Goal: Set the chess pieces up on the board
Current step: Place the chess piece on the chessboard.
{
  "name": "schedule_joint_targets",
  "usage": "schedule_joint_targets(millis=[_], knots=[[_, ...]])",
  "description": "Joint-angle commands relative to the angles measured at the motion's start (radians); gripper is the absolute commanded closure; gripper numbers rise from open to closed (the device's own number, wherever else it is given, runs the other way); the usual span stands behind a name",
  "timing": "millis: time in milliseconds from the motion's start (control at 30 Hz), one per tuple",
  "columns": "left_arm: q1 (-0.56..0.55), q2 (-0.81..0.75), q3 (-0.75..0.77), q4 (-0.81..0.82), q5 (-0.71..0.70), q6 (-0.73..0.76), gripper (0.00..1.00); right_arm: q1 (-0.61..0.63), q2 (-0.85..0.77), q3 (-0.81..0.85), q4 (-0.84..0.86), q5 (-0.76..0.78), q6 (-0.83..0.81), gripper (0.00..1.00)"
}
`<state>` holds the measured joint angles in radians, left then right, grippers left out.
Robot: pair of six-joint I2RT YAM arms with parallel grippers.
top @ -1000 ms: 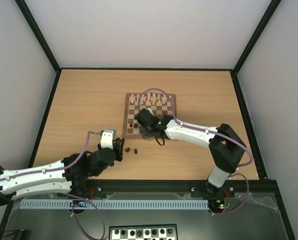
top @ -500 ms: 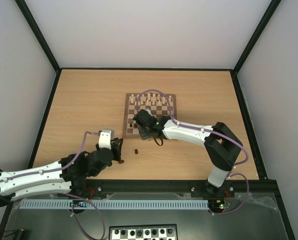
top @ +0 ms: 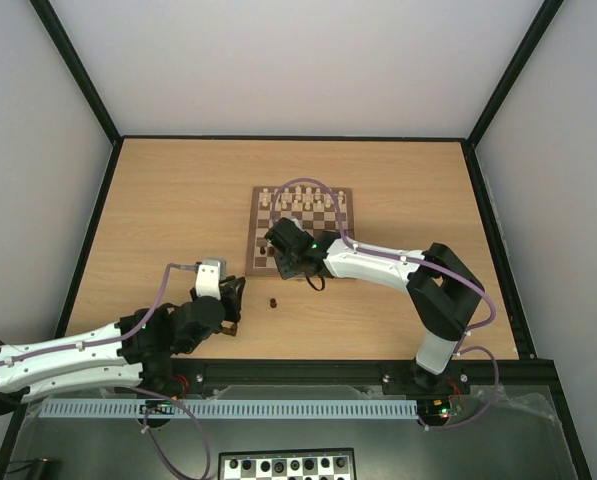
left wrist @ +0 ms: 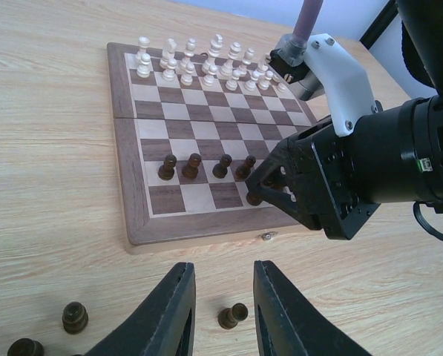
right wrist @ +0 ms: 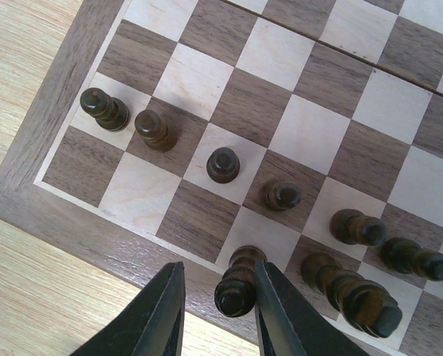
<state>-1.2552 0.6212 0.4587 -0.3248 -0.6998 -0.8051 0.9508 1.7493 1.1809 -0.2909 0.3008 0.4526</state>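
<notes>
Dark chess piece (right wrist: pixel 234 285) standing on the board's (right wrist: pixel 28 200) near edge row, behind its pawns (right wrist: pixel 222 165), between the right gripper's (right wrist: pixel 217 273) loosened jaws, seemingly its home rank. Left gripper (left wrist: pixel 222 267), parted and empty, hovers over loose pieces (left wrist: pixel 232 315) by the table's (left wrist: pixel 50 222) near edge, clear only in its wrist view.

Black-and-white board (top: pixel 286 466) cut off at bottom edge, dark chess piece (left wrist: pixel 24 348) cropped at corner, board (left wrist: pixel 206 141) partly behind right gripper (left wrist: pixel 255 194)
</notes>
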Motion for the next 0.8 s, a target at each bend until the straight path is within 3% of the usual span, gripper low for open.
schedule_joint_targets(millis=[0,767], knots=[[0.008,-0.009,-0.011,-0.014,-0.018,-0.008,0.76,-0.003,-0.002,0.01,-0.012,-0.002,0.008,0.71],[0.008,0.028,0.007,0.001,-0.018,0.004,0.75,-0.027,-0.063,0.031,-0.022,0.001,-0.008,0.62]])
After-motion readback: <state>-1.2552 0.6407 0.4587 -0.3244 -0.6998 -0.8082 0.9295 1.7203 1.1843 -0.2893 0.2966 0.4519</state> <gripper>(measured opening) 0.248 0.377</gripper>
